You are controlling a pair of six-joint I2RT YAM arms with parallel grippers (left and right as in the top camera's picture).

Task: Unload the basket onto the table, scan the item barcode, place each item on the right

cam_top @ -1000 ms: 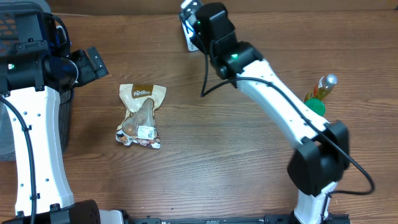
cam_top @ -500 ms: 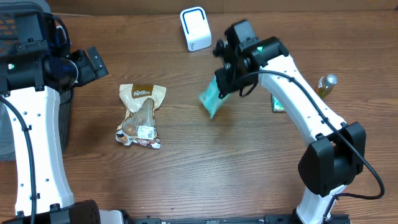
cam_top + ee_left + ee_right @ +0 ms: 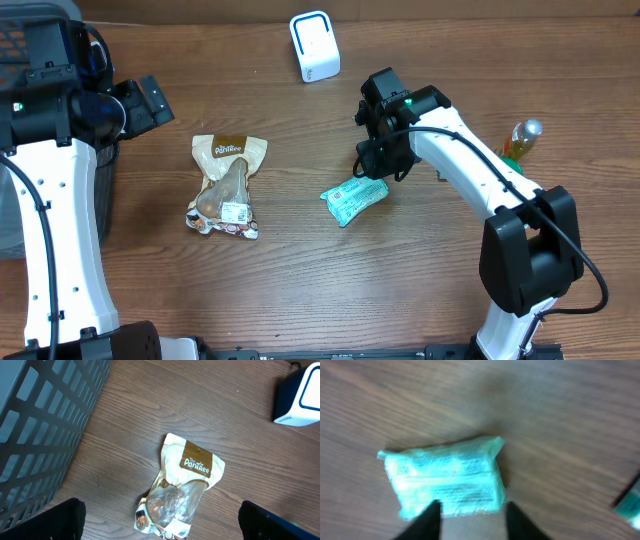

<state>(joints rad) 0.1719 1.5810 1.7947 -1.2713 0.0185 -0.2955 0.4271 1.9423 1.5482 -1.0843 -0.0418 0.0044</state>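
**Teal packet lies free under parted right jaws**

The teal packet (image 3: pixel 354 198) lies flat on the desk (image 3: pixel 300 290), print upward, just beside the right gripper (image 3: pixel 376 163). That gripper's jaws stand parted and pinch nothing. The packet sits well apart from the white scanner (image 3: pixel 314 46), so the barcode likely needs presenting again. The left gripper (image 3: pixel 150 100) hangs with jaws spread wide near the snack bag (image 3: pixel 227 186), out of the way.

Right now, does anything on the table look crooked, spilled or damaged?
Nothing looks spilled or torn. The teal packet lies askew in mid-table, right by the open right claw. The snack bag lies flat, slightly tilted.
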